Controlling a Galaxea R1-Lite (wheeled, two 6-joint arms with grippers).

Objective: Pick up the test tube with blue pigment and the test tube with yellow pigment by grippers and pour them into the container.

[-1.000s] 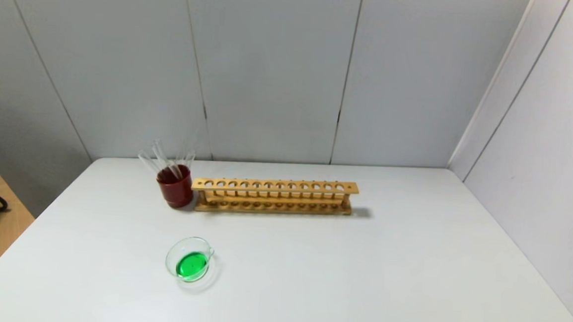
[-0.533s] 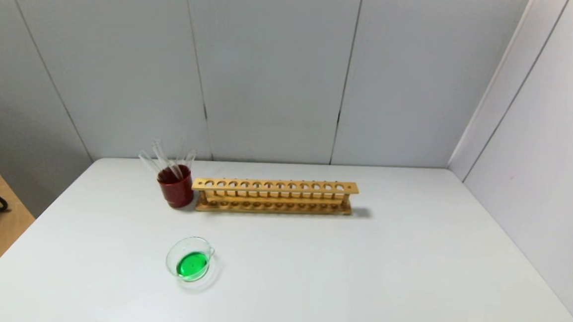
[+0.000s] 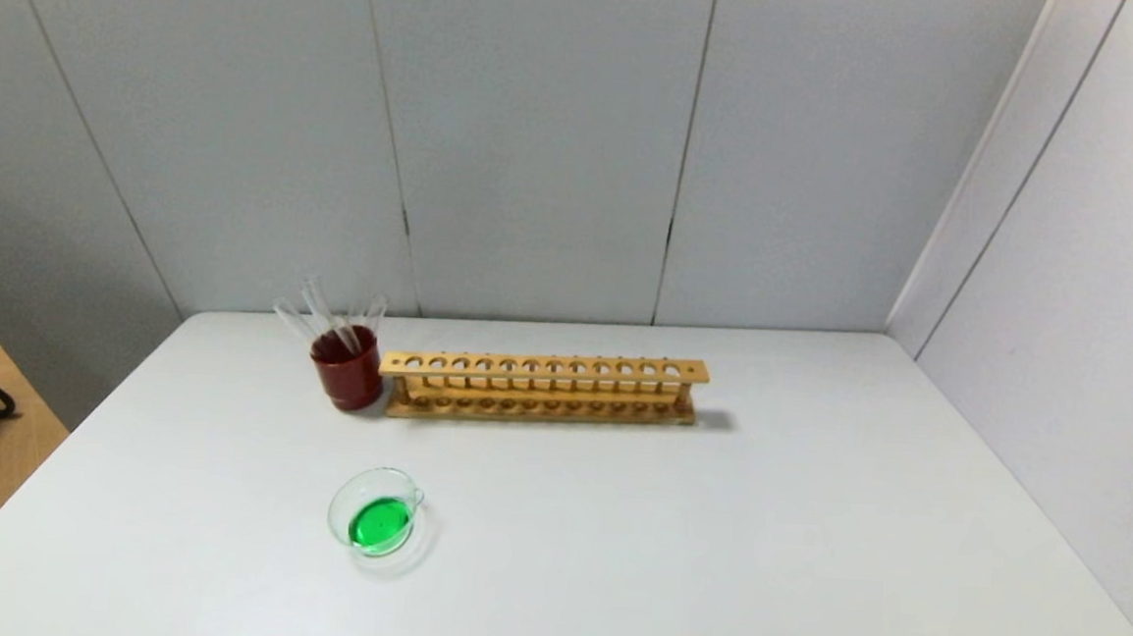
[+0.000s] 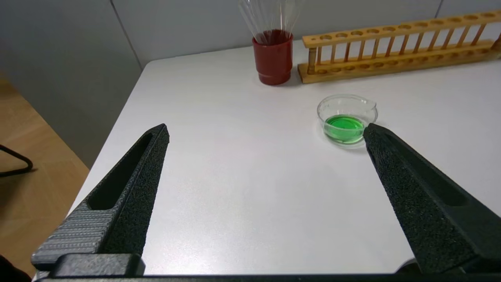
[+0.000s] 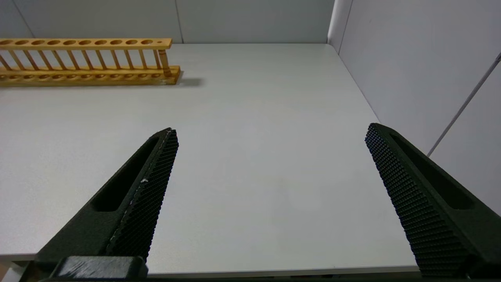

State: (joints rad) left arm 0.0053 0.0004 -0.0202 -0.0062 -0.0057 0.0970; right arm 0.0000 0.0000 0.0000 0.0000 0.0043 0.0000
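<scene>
Grey panels back my white table (image 3: pixel 709 563). Both tubes look poured: the container (image 3: pixel 376 512) holds green liquid, and clear tubes (image 3: pixel 326 313) stand in the red cup (image 3: pixel 347 371). My left gripper (image 4: pixel 266 131) and right gripper (image 5: pixel 270 131) are spread wide, empty, at the near edge.

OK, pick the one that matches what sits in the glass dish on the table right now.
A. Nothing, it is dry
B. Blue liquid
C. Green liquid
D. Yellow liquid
C. The low clear glass dish with the pour lip holds a shallow pool of bright green liquid, seen in both the head view and the left wrist view.
</scene>
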